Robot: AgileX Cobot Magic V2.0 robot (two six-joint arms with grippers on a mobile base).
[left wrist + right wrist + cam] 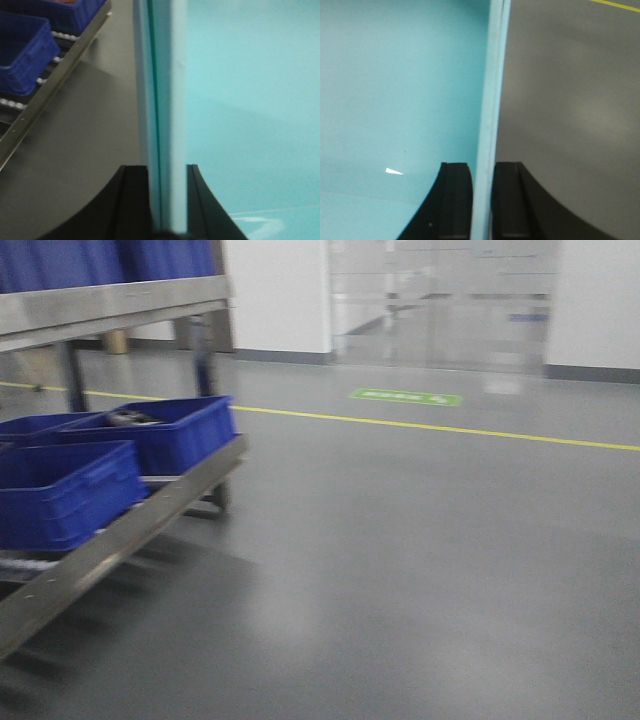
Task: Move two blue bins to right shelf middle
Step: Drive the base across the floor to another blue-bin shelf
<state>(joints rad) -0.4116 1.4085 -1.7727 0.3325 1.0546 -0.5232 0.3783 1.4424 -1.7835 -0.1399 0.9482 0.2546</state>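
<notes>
Left wrist-mounted view has the left gripper (162, 169) with its black fingers pressed against both faces of an upright cyan wall, the side of the blue bins (250, 100). A dark seam down that wall suggests two rims nested together, though I cannot be sure. In the right wrist-mounted view the right gripper (481, 166) pinches the opposite wall the same way. The load hangs between the arms above the grey floor (400, 570), near a roller rack (150, 515) carrying dark blue crates (70, 490), and it does not show in the front view. Smooth plastic like this is probably light and fairly stiff, but slick, and the thin walls may flex. The thick rim on opposite sides looks like the soundest hold, with both arms kept level so that nothing slides.
</notes>
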